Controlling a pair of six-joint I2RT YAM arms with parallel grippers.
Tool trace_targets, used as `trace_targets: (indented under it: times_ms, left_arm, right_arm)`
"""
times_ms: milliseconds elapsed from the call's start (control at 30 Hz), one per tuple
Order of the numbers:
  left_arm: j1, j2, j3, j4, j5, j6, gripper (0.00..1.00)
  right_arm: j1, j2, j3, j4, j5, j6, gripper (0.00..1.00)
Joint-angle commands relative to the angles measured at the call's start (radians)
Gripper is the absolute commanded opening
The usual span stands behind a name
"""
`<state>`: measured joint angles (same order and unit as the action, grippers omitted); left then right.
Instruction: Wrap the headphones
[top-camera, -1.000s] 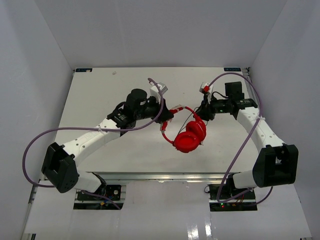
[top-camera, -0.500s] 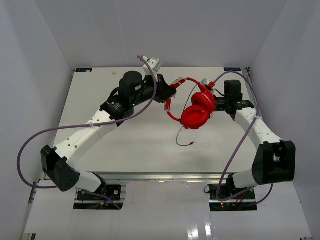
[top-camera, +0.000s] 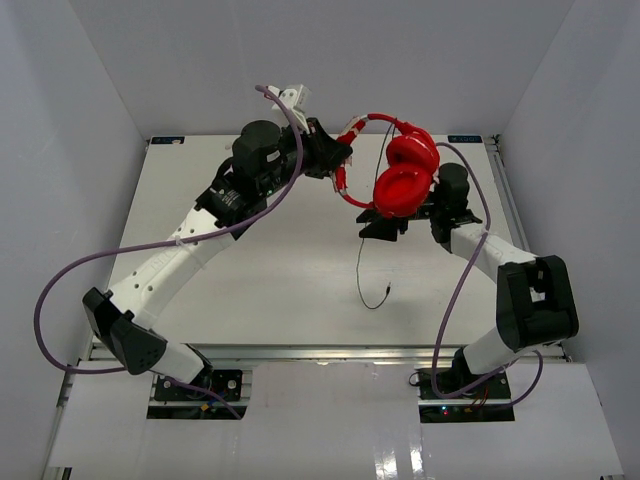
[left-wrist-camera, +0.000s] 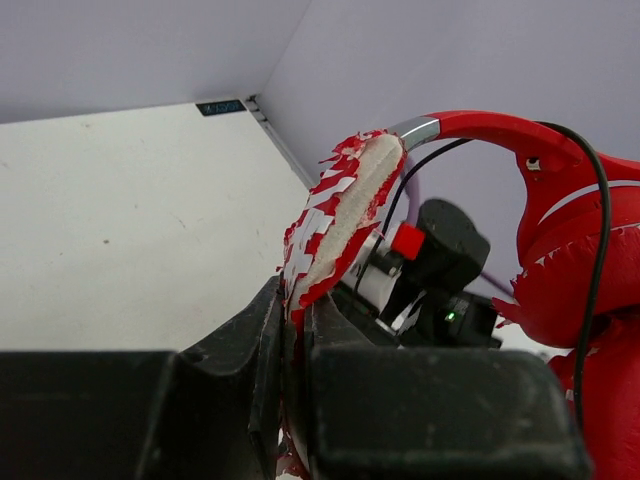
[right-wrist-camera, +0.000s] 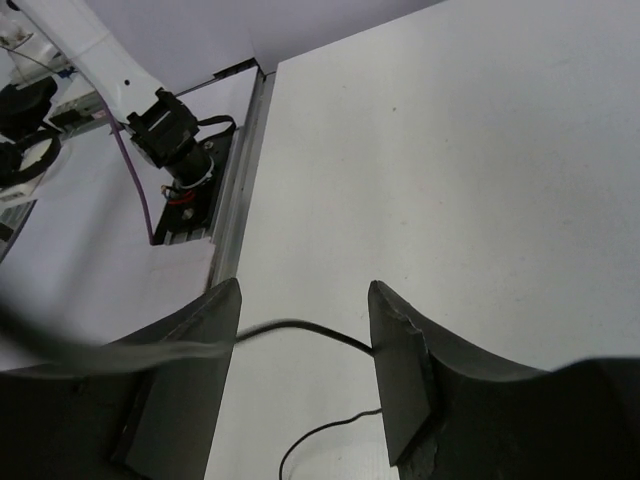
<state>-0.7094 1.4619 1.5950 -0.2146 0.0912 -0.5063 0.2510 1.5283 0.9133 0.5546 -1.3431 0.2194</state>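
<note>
Table (top-camera: 250, 290) far side: headphones (top-camera: 405, 182) hang above it, headband (left-wrist-camera: 340, 215) clamped in left gripper (left-wrist-camera: 292, 335). Right gripper (right-wrist-camera: 303, 345), over table centre, jaws apart around cable (top-camera: 358, 265); advise closing lightly, winding under steady tension.

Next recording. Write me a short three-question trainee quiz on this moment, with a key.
1. True or false: both pincers are shut on the headphones.
2. Which part does the left pincer clamp? A) a cup B) the headband C) the plug
3. Fill in: the cable passes between the open fingers of the ____ pincer.
Key: 1 false, the right pincer is open; 2 B; 3 right.
</note>
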Motion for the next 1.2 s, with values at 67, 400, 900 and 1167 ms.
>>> trace_targets:
  times_ms: [67,400,900,1167]
  left_arm:
    - [-0.002,-0.082,0.062,0.061,-0.129,-0.075,0.0]
    - [-0.001,-0.085,0.127,0.009,-0.247,-0.056,0.0]
    - [0.132,-0.107,0.139,-0.064,-0.372,-0.053,0.0]
    - [0.205,-0.171,0.029,-0.005,-0.339,-0.145,0.0]
  right_arm:
    - [0.025,0.068,-0.104,0.817,-0.06,0.589,0.64]
    - [0.072,0.081,-0.182,1.162,-0.059,0.858,0.64]
    - [0.166,-0.354,-0.241,-0.199,0.086,-0.197,0.6]
    - [0.166,-0.424,-0.266,-0.337,0.156,-0.287,0.58]
